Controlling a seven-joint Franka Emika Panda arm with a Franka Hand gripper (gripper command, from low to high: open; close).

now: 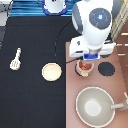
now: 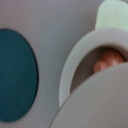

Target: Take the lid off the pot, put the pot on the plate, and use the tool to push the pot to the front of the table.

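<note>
The small round pink-tan pot (image 1: 84, 68) sits on the brownish-pink stove counter (image 1: 75, 85), on the exterior view's right. The claw (image 1: 86, 62) hangs right over it, and it is together. A black round burner (image 1: 106, 69) lies just beside the pot. The round cream plate (image 1: 51, 72) and the little white spatula tool (image 1: 15, 60) rest on the big black tabletop (image 1: 30, 95). A large grey pan (image 1: 95, 105) sits nearer the exterior view's bottom.

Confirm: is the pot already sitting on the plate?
No. The pot is on the stove counter under the end effector; the plate is bare.
</note>
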